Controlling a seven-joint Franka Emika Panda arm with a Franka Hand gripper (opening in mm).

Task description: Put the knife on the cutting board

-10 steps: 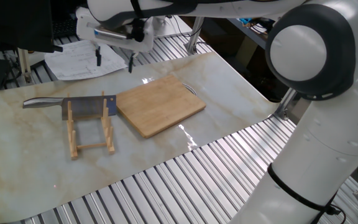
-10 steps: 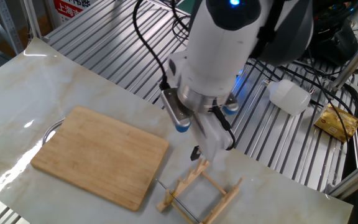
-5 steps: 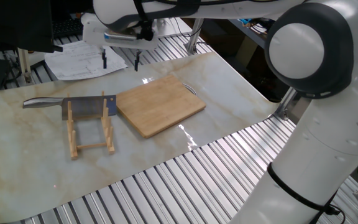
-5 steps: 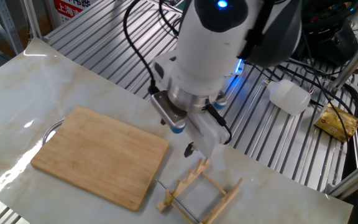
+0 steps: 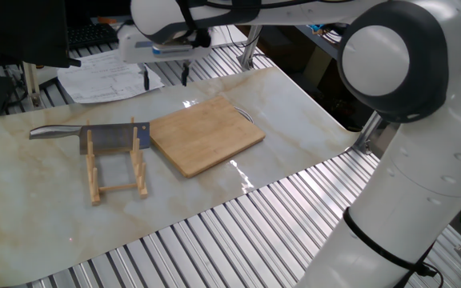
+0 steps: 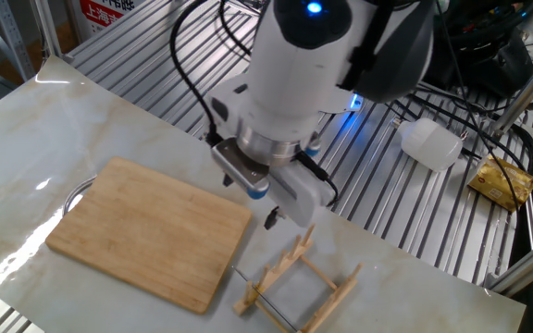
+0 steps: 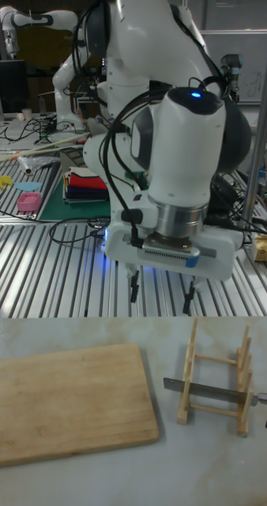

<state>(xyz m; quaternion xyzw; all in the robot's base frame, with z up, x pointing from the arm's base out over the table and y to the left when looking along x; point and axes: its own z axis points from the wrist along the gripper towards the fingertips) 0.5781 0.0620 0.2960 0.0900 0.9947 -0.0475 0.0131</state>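
Observation:
The knife [image 5: 106, 138] rests edge-down in a wooden peg rack [image 5: 118, 166], its silver handle sticking out to the left. In the tall fixed view the knife [image 7: 208, 388] shows as a thin grey strip across the rack [image 7: 216, 382]. The cutting board [image 5: 206, 136] lies flat just right of the rack, and it also shows as the cutting board [image 6: 151, 231] and cutting board [image 7: 66, 402]. My gripper [image 5: 165, 78] hangs open and empty above the far edge of the mat, behind the rack and board. In the tall fixed view the gripper [image 7: 161, 296] is spread wide, and one fingertip [image 6: 271, 219] shows above the rack [image 6: 294, 282].
Loose papers [image 5: 106, 76] lie on the slatted metal table behind the mat. A white bottle [image 6: 430, 143] and a yellow packet [image 6: 502, 180] sit beyond the arm. The robot's own large white links [image 5: 422, 160] fill the right side.
The open gripper has slid sideways along the mat's far edge, away from above the rack and toward the board's side. Knife, rack and board have not moved.

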